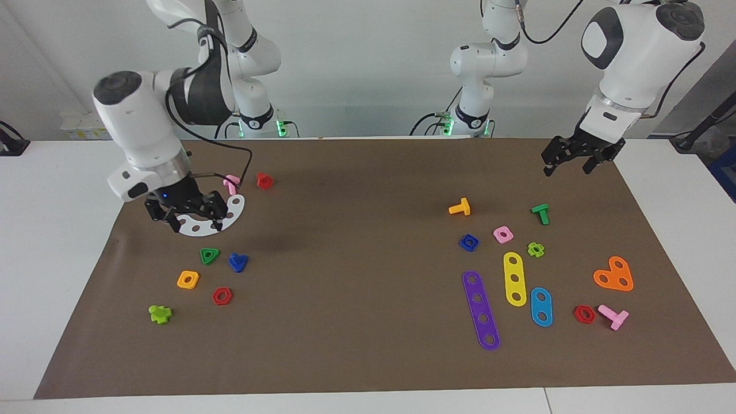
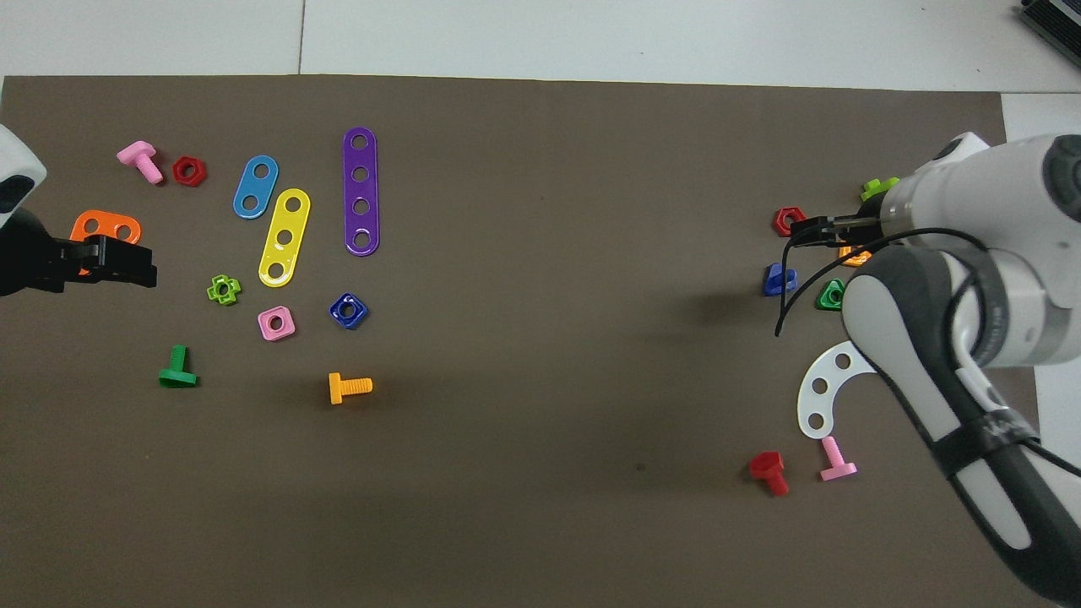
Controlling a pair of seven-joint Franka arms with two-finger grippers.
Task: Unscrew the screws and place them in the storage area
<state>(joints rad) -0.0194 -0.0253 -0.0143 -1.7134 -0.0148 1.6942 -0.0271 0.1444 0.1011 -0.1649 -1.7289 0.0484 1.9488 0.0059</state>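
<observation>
Brown mat (image 1: 356,190): blue bolt (image 1: 237,262) (beside green nut (image 1: 209,256)).

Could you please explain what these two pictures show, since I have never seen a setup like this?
Two white robot arms work at a table covered by a brown paper mat. One picture faces the robots; the other looks down from above their end.

Small coloured toy nuts, bolts and holed strips lie in two loose groups. The dark-blue bolt lies beside a green triangular nut; the blue squarish nut lies in the group at the left arm's end.

The right gripper hangs open and empty over the nuts on its side. The left gripper waits open, holding nothing.
</observation>
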